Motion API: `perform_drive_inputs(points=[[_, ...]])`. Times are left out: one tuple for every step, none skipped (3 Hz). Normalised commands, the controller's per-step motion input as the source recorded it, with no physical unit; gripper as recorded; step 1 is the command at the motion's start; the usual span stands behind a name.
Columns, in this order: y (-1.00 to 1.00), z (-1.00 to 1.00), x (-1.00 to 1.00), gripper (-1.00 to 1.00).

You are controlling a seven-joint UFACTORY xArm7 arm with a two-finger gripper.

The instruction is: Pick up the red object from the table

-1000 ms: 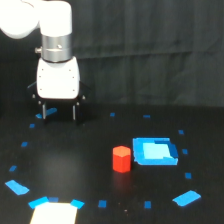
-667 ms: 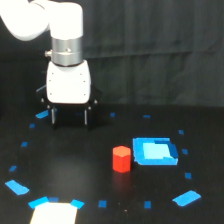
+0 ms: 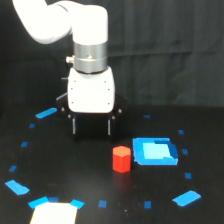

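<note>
One red object (image 3: 121, 159) stands upright, long axis vertical; gripper (image 3: 92, 127) spread wide, empty

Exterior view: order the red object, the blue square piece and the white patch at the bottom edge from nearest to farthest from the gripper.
From the gripper:
1. Red object, just below, toward the view's right.
2. Blue square piece, farther right, beside the red object.
3. White patch, bottom edge, toward the view's left.

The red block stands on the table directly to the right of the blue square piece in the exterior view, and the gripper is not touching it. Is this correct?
One detail is wrong. In the exterior view the red block stands directly to the left of the blue square piece, not to its right. The rest holds: it stands on the table, and the gripper is not touching it.
</note>
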Motion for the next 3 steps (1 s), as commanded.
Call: perform_drive_inputs(points=[[-1.00, 0.18, 1.00, 0.95], [-1.00, 0.63, 0.23, 1.00], [-0.73, -0.69, 0.10, 0.59]])
